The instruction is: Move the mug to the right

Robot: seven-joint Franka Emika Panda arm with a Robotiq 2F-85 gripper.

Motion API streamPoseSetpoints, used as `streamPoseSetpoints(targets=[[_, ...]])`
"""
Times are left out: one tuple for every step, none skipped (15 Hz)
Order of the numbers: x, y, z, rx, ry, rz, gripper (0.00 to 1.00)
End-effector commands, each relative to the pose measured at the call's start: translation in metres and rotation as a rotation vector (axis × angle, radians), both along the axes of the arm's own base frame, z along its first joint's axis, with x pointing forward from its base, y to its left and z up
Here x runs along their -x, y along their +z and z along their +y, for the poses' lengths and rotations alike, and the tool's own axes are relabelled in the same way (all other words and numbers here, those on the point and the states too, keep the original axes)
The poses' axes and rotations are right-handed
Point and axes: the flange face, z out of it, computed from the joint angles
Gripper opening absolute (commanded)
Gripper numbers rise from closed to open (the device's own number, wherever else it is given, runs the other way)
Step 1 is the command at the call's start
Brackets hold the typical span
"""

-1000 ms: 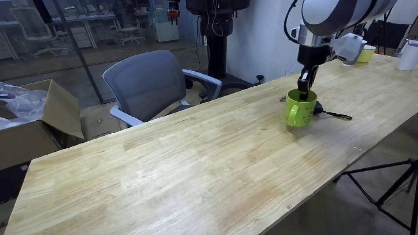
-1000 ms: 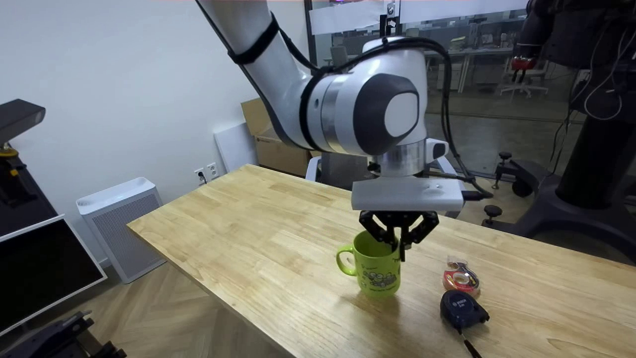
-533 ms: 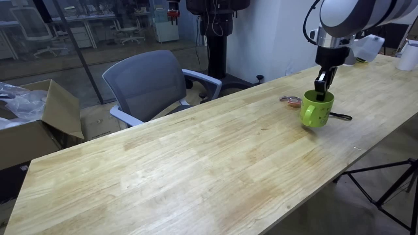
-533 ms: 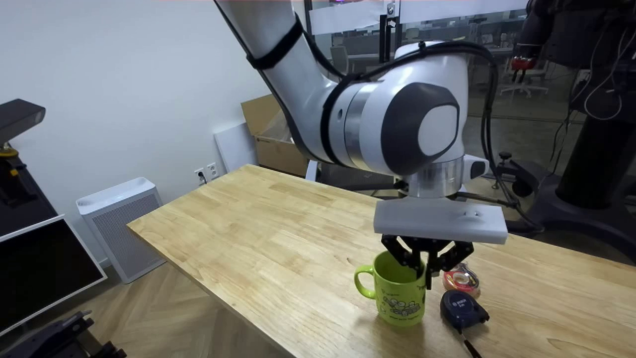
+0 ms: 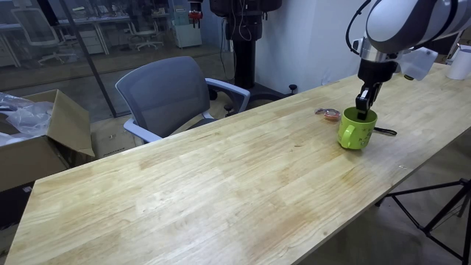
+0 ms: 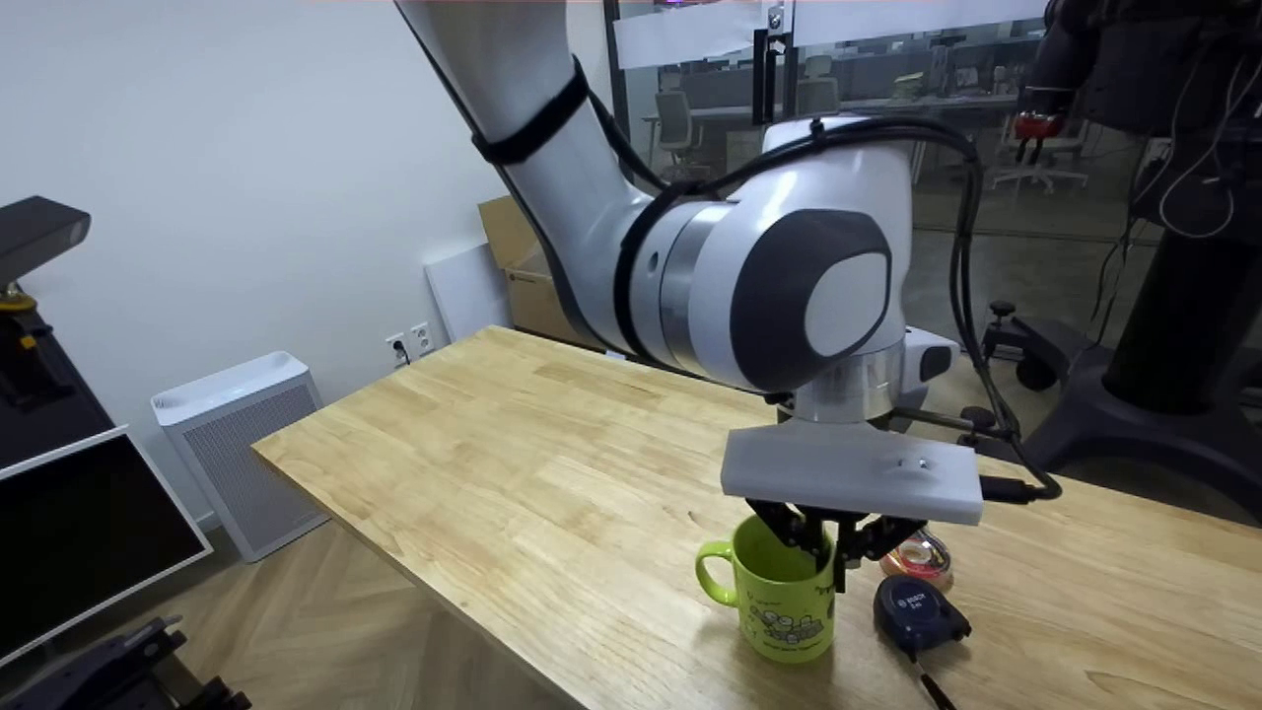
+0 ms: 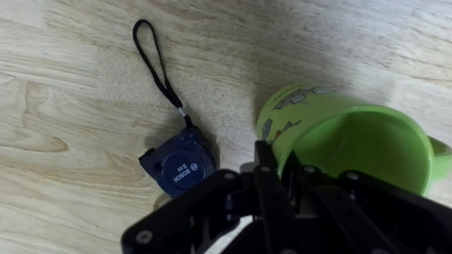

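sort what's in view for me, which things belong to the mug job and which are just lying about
Part of the job:
lime-green mug, the thing to move
gripper, closed on the mug's wall

Just lying or standing about:
dark blue tape measure
tape dispenser
office chair
open cardboard box

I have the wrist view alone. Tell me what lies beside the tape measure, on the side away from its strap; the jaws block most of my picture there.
Observer: In an exterior view, a red tape dispenser lies there on the table, close by the tape measure; I can't tell whether they touch.

Operator: Understood. Now report something standing farther off on the table, to the mug's right as you see it.

Observer: In an exterior view, a white cylinder stands well to the right of the mug, partly cut off by the picture's edge.
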Motion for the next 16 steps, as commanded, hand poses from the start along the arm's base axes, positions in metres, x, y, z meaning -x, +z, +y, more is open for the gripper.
streamPoseSetpoints(targets=[[0.0074, 0.0087, 0.0038, -0.002, -0.030, -0.019, 0.02], [0.0086, 0.0078, 0.0040, -0.002, -0.032, -0.019, 0.02], [0.0100, 0.0067, 0.0041, -0.003, -0.033, -0.019, 0.02], [0.0110, 0.0060, 0.0042, -0.004, -0.034, -0.017, 0.02], [0.0118, 0.0054, 0.0042, -0.005, -0.035, -0.015, 0.02], [0.0124, 0.0049, 0.0042, -0.005, -0.035, -0.013, 0.02], [0.0127, 0.0046, 0.0043, -0.005, -0.035, -0.011, 0.02], [0.0128, 0.0044, 0.0042, -0.004, -0.039, -0.009, 0.35], [0.0130, 0.0041, 0.0041, -0.005, -0.040, -0.007, 0.36], [0.0129, 0.0044, 0.0036, -0.005, -0.042, -0.006, 0.42], [0.0132, 0.0048, 0.0027, -0.005, -0.044, -0.005, 0.48], [0.0129, 0.0053, 0.0024, -0.005, -0.045, -0.005, 0.56], [0.0128, 0.0058, 0.0020, -0.005, -0.046, -0.005, 0.62], [0.0127, 0.0065, 0.0017, -0.004, -0.046, -0.004, 0.68], [0.0124, 0.0072, 0.0014, -0.003, -0.047, -0.002, 0.76], [0.0109, 0.0087, 0.0026, -0.003, -0.045, 0.004, 0.82]])
